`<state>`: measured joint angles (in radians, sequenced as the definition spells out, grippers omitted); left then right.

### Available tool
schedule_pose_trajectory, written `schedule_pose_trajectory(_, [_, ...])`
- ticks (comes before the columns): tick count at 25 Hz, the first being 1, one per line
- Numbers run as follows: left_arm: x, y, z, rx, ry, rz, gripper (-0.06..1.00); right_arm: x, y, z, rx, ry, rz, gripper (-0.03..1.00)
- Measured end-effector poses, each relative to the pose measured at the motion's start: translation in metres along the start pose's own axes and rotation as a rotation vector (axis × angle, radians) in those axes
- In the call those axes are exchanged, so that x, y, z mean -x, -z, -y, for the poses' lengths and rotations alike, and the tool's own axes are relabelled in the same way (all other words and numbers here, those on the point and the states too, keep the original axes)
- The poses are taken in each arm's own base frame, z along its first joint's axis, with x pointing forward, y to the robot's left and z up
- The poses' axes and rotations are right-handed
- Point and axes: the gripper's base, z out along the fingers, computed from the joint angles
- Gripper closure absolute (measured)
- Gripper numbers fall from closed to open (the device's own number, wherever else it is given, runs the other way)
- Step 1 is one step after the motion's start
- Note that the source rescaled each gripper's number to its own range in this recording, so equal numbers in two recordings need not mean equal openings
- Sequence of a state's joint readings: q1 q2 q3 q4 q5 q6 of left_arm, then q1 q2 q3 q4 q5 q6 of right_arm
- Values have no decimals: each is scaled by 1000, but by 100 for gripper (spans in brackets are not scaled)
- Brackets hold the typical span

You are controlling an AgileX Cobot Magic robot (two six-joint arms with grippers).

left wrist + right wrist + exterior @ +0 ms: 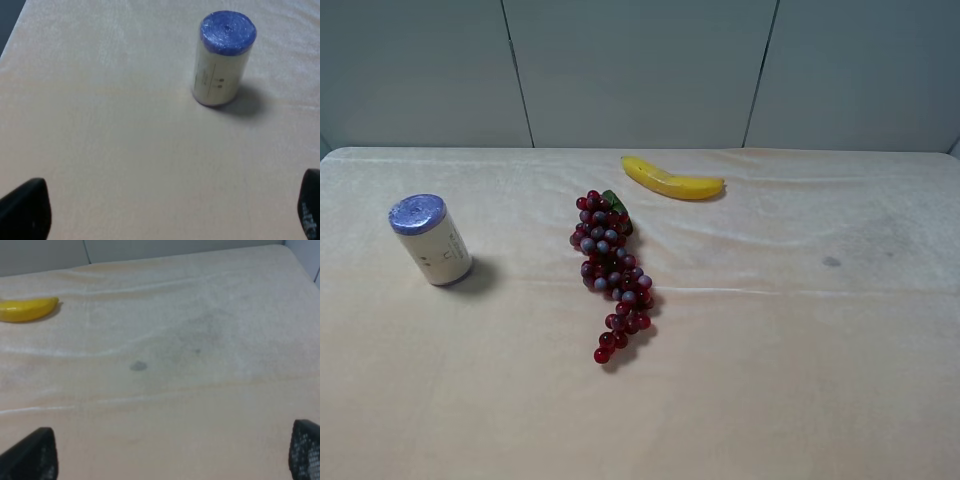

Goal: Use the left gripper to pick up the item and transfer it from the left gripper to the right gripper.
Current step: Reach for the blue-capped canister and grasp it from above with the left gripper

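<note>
The item, a small can (433,241) with a cream-white label and a purple-blue top, stands upright on the left of the table. It also shows in the left wrist view (222,59), ahead of my left gripper (165,212). That gripper is open and empty, with only its two black fingertips (25,210) in view, well short of the can. My right gripper (170,452) is open and empty over the right part of the table. Neither gripper shows in the exterior high view.
A red-purple grape bunch (611,272) lies in the middle of the cream cloth-covered table (800,360). A yellow banana (672,181) lies behind it and also shows in the right wrist view (26,309). A small dark stain (831,262) marks the cloth. A grey wall stands behind.
</note>
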<state>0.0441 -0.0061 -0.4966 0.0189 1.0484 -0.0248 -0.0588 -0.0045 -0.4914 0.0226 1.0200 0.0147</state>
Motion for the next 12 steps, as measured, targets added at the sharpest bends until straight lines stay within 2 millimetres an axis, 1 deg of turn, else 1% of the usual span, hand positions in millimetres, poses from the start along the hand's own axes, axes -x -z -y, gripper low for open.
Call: schedule_pose_trajectory(12, [0, 0, 0, 0, 0, 0, -3, 0, 0, 0, 0, 0, 1, -3])
